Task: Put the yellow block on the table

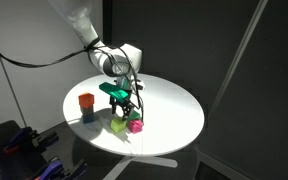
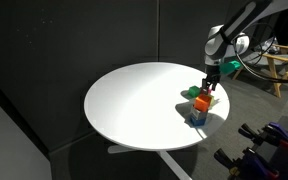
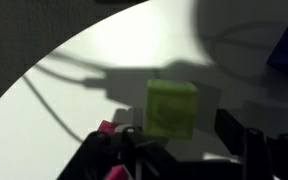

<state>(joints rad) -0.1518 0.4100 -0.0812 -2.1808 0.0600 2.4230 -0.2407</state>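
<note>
The yellow block (image 3: 171, 108) is a lime-looking cube that sits flat on the white table (image 3: 74, 70), casting a shadow. In the wrist view it lies between and just beyond my two dark fingers. My gripper (image 3: 179, 132) is open and empty, with a gap on each side of the block. In an exterior view the gripper (image 1: 127, 107) hangs just above the yellow block (image 1: 118, 125) near the middle of the round table (image 1: 174, 110). In the exterior view from the opposite side the gripper (image 2: 210, 90) is near the table's (image 2: 134, 100) right rim, and the block is hard to make out.
A magenta cube (image 1: 136, 126) lies right beside the yellow block and shows at the left finger (image 3: 104, 128). An orange-red cube (image 1: 86, 101) stands on a grey block on a blue one at the table's left. A green object (image 1: 113, 90) is by the gripper. Black curtains surround the table.
</note>
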